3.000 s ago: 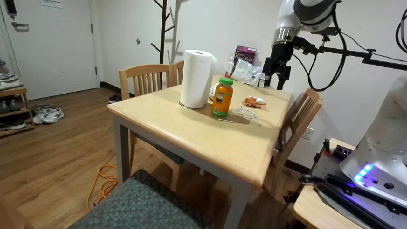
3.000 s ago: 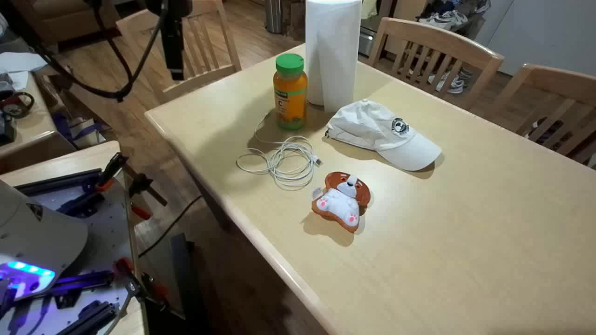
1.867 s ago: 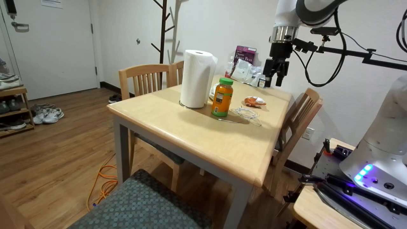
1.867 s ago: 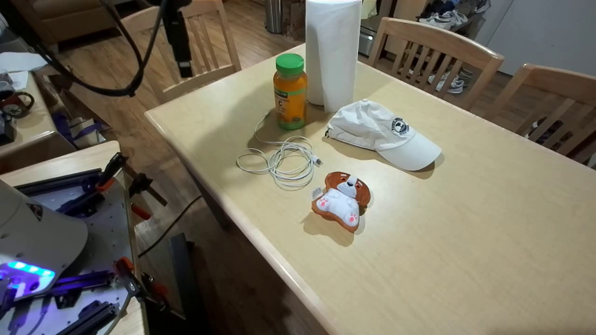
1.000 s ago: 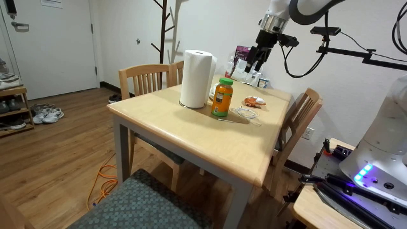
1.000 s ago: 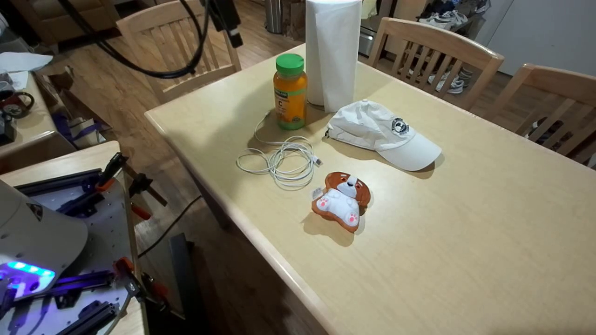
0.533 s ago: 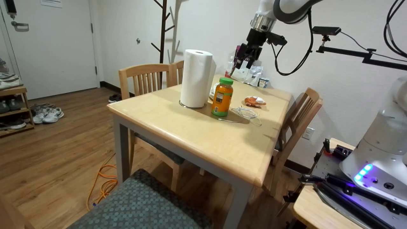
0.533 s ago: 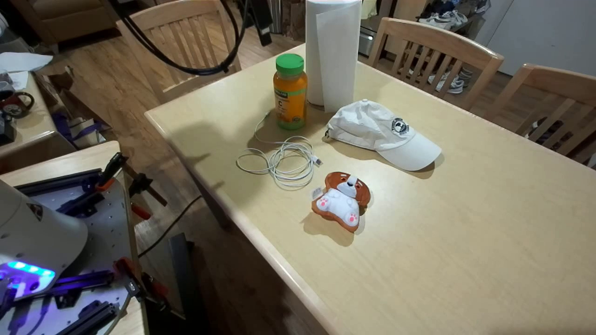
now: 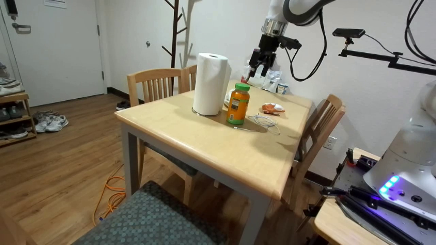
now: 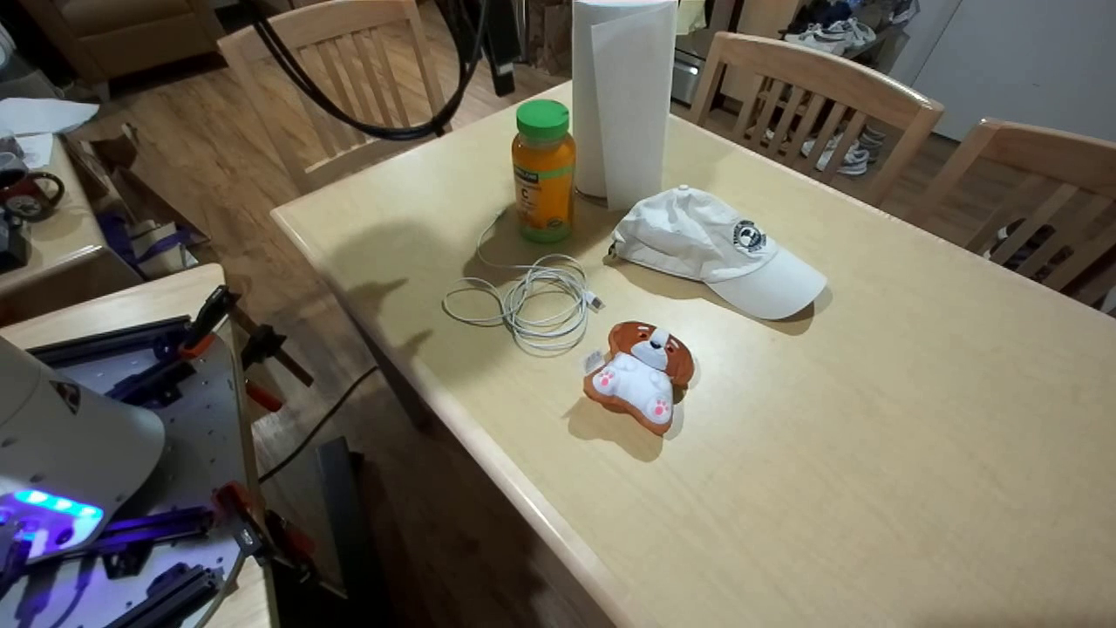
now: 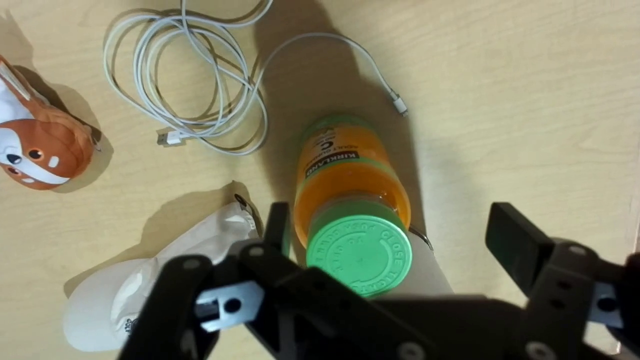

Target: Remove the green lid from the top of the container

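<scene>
From close above, the wrist view faces the green lid [image 11: 360,255]; both exterior views share the table [image 10: 828,471].

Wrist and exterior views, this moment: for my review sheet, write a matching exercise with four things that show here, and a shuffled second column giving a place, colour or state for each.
Things
1. Green lid
2. Robotiq gripper
3. Toy dog
4. USB cable

Places, colours, states
A. Open, holding nothing
B. In loose coils on the table
C. On top of the orange Kirkland gummies bottle
D. Brown and white, lying face up

Right pairs: 1-C, 2-A, 3-D, 4-B
</scene>
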### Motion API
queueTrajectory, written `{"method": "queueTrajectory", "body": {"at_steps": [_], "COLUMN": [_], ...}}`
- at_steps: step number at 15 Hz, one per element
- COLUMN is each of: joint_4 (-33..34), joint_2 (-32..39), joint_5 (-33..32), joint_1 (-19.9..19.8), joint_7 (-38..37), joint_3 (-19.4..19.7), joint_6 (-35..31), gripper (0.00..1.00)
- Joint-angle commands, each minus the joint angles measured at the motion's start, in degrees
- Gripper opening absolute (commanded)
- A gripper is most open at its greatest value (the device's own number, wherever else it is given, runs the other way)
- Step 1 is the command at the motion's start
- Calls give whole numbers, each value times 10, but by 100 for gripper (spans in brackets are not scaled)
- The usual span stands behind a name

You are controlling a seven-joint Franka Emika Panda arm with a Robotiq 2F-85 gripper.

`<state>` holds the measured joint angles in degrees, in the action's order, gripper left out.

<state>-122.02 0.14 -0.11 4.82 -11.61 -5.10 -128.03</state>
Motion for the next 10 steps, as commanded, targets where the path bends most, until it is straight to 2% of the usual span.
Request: {"method": "queueTrajectory", "body": {"at_steps": [1,10], "joint_4": [55,63], "joint_2": [53,95], "joint_5": [9,-19], "joint_1": [1,1], "joint_7": [15,59], "joint_3": [1,7], "joint_6": [25,-10], "gripper": [100,100]}}
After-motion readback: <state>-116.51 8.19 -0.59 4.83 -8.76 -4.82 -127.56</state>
